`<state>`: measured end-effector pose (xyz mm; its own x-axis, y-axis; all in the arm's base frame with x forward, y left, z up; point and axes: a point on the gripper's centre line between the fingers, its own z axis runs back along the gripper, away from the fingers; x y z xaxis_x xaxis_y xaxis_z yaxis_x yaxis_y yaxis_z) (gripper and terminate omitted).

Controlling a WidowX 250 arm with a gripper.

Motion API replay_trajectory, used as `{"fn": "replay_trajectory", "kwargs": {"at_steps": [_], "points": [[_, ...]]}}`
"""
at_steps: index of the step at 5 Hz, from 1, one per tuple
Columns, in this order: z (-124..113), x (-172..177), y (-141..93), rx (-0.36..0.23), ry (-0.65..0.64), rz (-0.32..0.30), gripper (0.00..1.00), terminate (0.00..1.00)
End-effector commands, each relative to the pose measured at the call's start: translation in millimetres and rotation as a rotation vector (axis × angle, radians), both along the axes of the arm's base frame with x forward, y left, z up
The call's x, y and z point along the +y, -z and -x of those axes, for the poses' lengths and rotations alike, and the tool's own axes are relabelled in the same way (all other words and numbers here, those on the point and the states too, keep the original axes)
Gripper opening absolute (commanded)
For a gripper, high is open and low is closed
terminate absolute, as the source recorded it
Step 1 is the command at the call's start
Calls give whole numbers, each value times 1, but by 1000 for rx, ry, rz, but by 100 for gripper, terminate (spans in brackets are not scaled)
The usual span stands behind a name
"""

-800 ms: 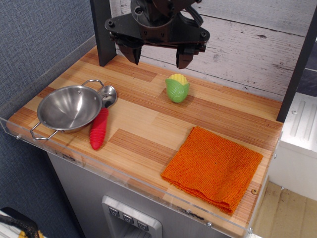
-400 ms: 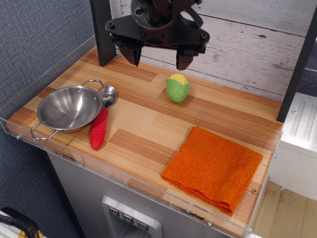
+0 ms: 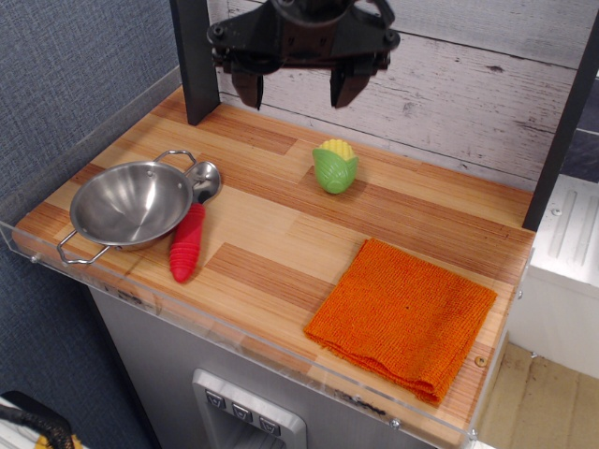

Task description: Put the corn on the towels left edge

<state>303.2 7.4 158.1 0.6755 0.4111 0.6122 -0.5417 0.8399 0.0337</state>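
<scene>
The corn (image 3: 334, 166) stands on the wooden counter near the back, yellow top up in a green husk. The orange knitted towel (image 3: 402, 316) lies folded at the front right, well apart from the corn. My black gripper (image 3: 298, 94) hangs open and empty high above the back of the counter, up and to the left of the corn. Its two fingertips are spread wide.
A steel pan (image 3: 131, 204) sits at the left with a metal spoon (image 3: 202, 180) with a red ribbed handle (image 3: 187, 243) beside it. A dark post (image 3: 195, 61) stands at the back left. A clear acrylic rim (image 3: 234, 337) edges the counter.
My gripper has shifted a little toward the top of the view and stayed open. The corn, towel and pan have not moved.
</scene>
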Motion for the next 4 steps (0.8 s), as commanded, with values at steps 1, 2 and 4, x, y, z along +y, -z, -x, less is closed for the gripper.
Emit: {"fn": "replay_trajectory", "kwargs": {"at_steps": [1, 2, 4], "points": [[-17, 1, -15, -7, -210, 31, 100, 0], [-23, 3, -10, 27, -373, 70, 100, 0], [-35, 14, 18, 73, -521, 154, 100, 0]]}}
